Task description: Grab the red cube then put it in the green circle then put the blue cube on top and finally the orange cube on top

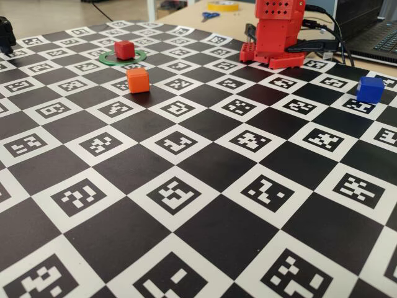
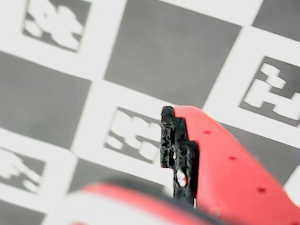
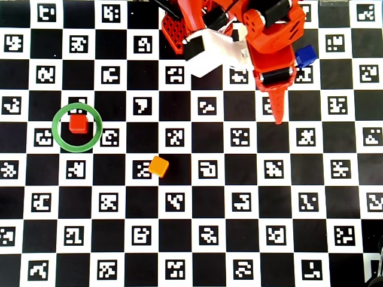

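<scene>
The red cube sits inside the green circle at the far left of the board. The orange cube stands alone on the board, a few squares from the ring. The blue cube sits at the right, next to the arm and partly behind it in the overhead view. My gripper hangs over bare board right of centre, its jaws wide open with nothing in them. In the wrist view the gripper shows only checkered board beneath it.
The red arm base stands at the board's far edge. Behind it lie scissors, a yellow tape roll, cables and a laptop. A black object sits at the far left edge.
</scene>
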